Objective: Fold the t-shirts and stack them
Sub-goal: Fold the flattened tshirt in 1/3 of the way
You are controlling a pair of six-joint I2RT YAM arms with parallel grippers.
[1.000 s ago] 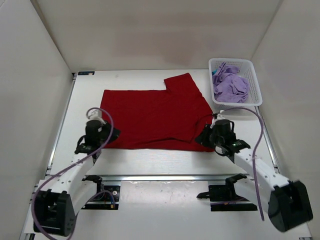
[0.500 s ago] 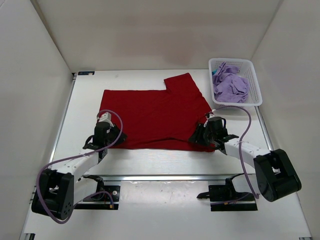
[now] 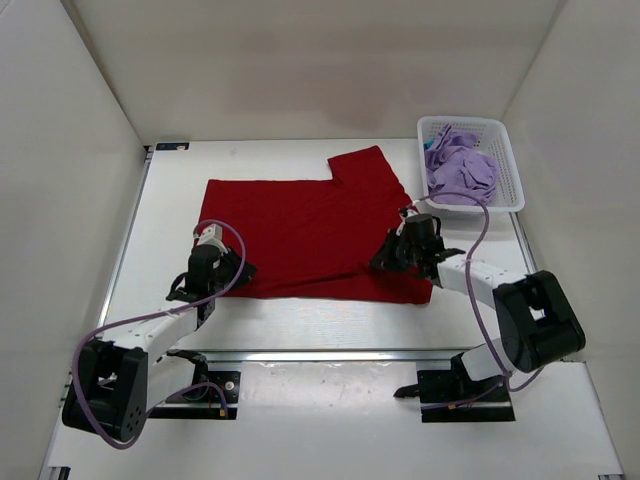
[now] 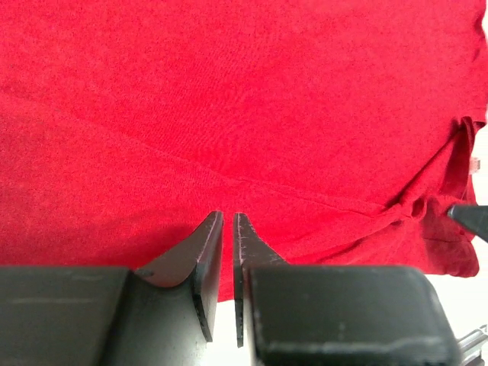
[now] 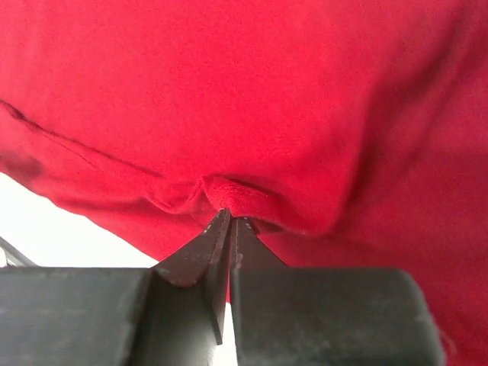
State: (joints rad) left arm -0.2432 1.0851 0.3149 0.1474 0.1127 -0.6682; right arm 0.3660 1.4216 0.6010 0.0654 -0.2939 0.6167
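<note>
The deep red t-shirt (image 3: 310,232) lies spread flat on the white table, one sleeve pointing to the far right. My left gripper (image 3: 238,271) (image 4: 227,215) sits low at the shirt's near left hem. Its jaws are open by a narrow slit, and red cloth and white table show through it. My right gripper (image 3: 388,258) (image 5: 229,215) is on the shirt's near right part, shut on a small raised pinch of the red t-shirt (image 5: 236,194). The lavender t-shirt (image 3: 462,172) lies crumpled in the basket, with a sliver of teal cloth (image 3: 429,144) at its far left corner.
The white mesh basket (image 3: 516,170) stands at the far right of the table, just beyond the right arm. White walls enclose the table on the left, back and right. A metal rail (image 3: 330,354) runs along the near edge by the arm bases.
My right gripper slid left and farther onto the shirt, opened, then shut on a pinch of red cloth. My left gripper moved right and down to the hem, then held still.
</note>
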